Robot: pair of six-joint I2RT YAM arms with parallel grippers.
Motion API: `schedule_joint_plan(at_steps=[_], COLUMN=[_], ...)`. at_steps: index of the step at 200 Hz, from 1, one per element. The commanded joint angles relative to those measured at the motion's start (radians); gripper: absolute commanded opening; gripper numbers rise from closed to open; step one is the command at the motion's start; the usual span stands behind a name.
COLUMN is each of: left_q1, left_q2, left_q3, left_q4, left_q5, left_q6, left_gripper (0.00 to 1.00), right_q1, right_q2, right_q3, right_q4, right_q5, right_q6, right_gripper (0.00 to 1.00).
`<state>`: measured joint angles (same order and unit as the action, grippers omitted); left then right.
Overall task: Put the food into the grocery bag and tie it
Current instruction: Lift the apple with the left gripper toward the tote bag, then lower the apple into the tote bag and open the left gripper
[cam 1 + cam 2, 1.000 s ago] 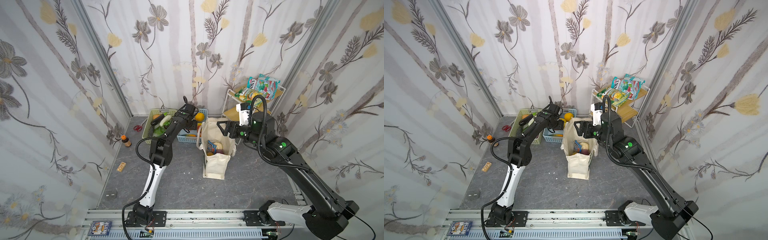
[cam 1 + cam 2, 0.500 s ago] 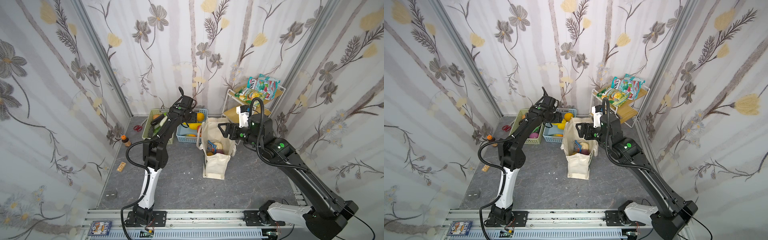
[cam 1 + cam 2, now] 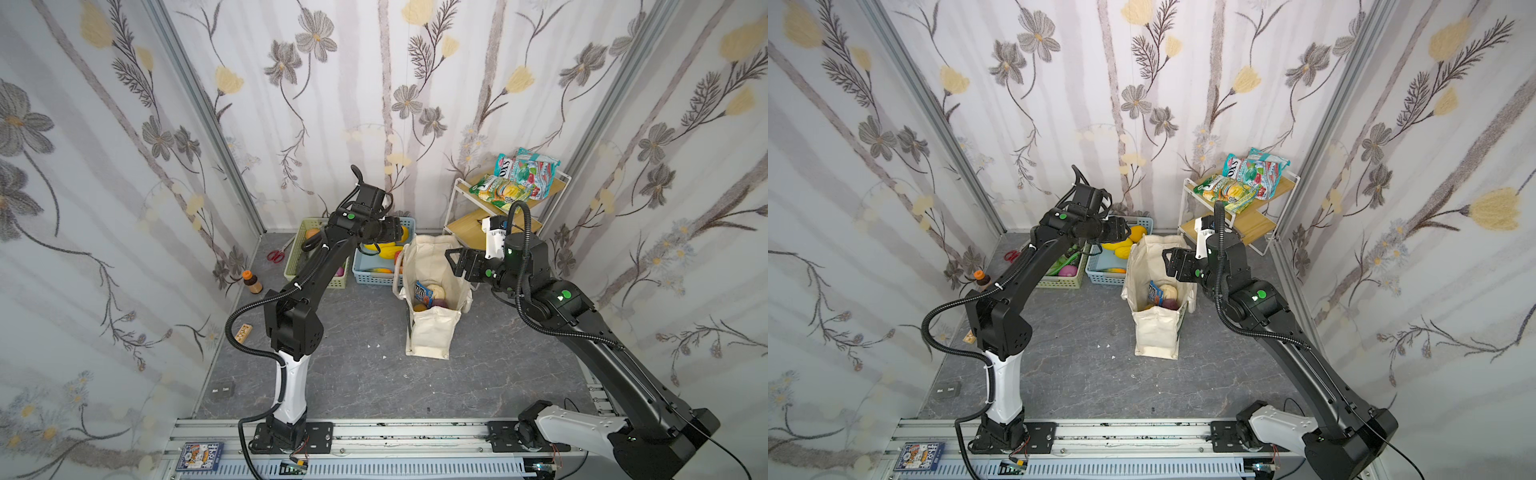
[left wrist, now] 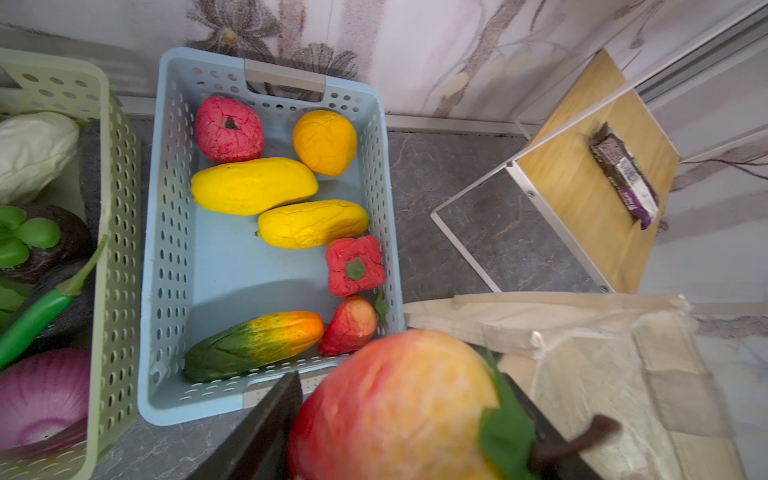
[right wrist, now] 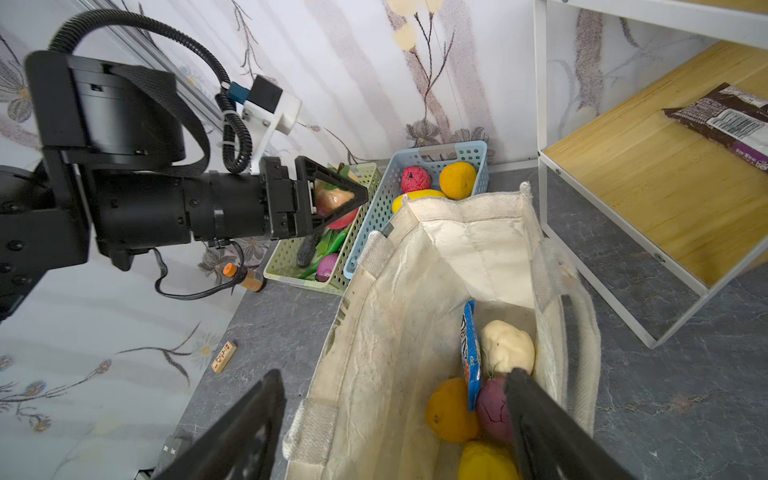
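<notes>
1. Left gripper [image 5: 343, 201] clamps a red-and-yellow toy fruit [image 4: 395, 411], aloft just beside the cream tote bag [image 3: 432, 332]
2. Right gripper [image 5: 392, 380], wide and empty, above the tote's mouth
3. Inside the tote: blue candy packet [image 5: 469, 345], orange toy fruit [image 5: 451, 411]

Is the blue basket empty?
No, the blue basket has toy food in it, like a long yellow fruit and a red pepper.
</notes>
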<state>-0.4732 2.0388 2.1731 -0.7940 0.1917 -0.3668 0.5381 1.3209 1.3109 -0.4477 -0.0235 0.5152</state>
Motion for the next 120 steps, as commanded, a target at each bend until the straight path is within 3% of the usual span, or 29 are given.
schedule_joint_plan(at_steps=[1,120], left_q1=[-0.017,-0.223], left_q2=[-0.036,-0.094], left_q3=[-0.006,-0.083], left_q4=[0.029,0.078], left_q5=[0.014,0.036], left_q6=[-0.023,-0.098], left_gripper=[0.70,0.70], right_q1=[-0.008,-0.118], right_q2=[-0.012,-0.065], right_q3=[-0.012,-0.062], right_q4=[0.024,-0.031], right_q5=[0.005,-0.005], right_q6=[0.014,-0.011], right_gripper=[0.83,0.83])
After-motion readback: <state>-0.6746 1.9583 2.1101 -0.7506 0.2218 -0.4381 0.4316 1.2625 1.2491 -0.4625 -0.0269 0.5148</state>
